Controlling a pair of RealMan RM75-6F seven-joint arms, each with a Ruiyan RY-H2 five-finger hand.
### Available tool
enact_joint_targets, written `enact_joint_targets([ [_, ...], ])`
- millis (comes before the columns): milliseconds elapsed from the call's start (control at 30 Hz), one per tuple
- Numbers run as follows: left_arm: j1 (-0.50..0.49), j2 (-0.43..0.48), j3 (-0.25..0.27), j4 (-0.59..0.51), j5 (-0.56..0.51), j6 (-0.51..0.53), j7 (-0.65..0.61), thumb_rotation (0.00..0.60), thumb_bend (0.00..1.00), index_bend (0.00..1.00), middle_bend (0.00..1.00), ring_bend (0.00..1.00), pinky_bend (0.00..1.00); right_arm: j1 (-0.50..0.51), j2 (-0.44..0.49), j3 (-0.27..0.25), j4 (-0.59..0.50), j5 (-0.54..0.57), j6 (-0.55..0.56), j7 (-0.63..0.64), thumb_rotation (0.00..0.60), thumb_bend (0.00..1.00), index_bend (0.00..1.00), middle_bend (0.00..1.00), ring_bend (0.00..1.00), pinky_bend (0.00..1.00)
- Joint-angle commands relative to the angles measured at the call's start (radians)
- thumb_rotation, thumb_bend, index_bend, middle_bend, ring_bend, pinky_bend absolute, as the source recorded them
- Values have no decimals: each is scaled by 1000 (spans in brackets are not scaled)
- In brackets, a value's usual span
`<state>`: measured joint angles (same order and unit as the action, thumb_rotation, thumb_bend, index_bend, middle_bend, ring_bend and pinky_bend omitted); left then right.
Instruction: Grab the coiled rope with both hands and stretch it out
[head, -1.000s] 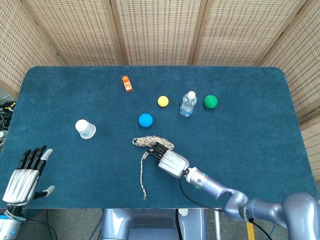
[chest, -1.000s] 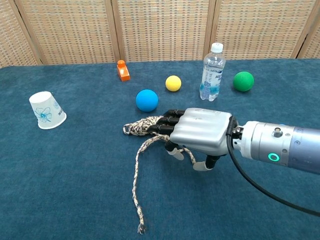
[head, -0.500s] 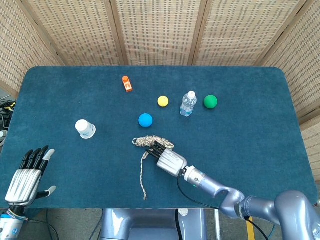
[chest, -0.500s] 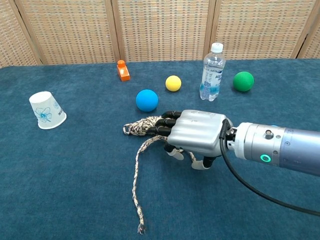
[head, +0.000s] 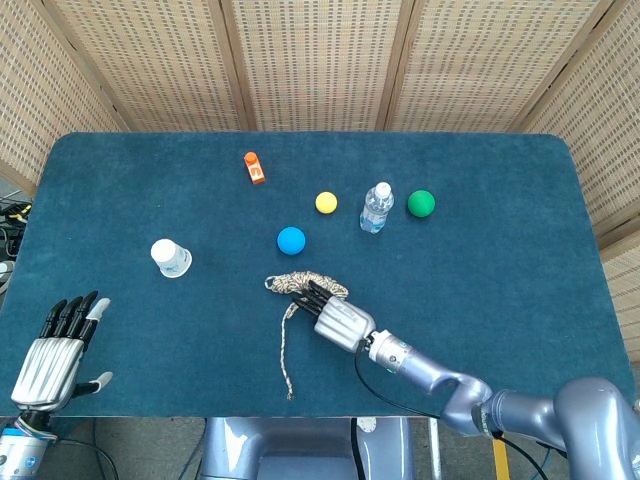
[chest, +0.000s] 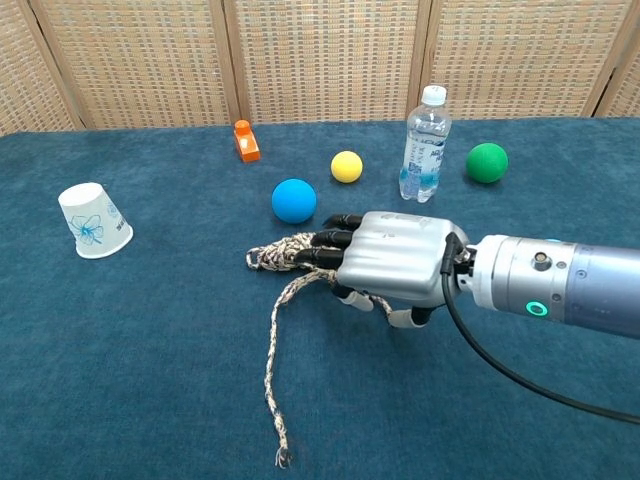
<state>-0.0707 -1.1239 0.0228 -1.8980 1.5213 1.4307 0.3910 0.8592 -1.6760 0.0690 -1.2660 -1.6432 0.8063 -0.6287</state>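
The rope (head: 287, 345) is a beige braided cord near the table's front middle, with a small coil at its far end and a tail (chest: 270, 375) trailing toward the front edge. My right hand (head: 340, 322) lies flat over the coil's right part, its dark fingers (chest: 330, 247) stretched out on the rope's coil (chest: 278, 255) and the thumb low beside the strand. Nothing shows the rope lifted or pinched. My left hand (head: 50, 355) hovers at the front left corner, far from the rope, fingers straight and apart, holding nothing. It does not show in the chest view.
Behind the rope sit a blue ball (head: 291, 240), a yellow ball (head: 326, 202), a water bottle (head: 376, 207) and a green ball (head: 421, 203). An orange block (head: 254, 167) lies further back, and a paper cup (head: 171, 257) stands upside down at the left.
My right hand has eased slightly forward over the coil. My left hand has barely moved. The rope lies as before.
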Motion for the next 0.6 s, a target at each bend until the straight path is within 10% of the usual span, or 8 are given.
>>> enact_joint_targets([
  [33, 0, 0, 1, -1, 1, 1, 0, 600, 0, 0, 0, 0, 0, 4, 6, 1, -4, 17, -10, -20, 600, 275, 517, 0, 0, 0],
  [600, -5, 3, 4, -2, -3, -3, -4, 600, 0, 0, 0, 0, 0, 16, -28, -10, 27, 84, -36, -54, 600, 322, 560, 0, 0, 0],
])
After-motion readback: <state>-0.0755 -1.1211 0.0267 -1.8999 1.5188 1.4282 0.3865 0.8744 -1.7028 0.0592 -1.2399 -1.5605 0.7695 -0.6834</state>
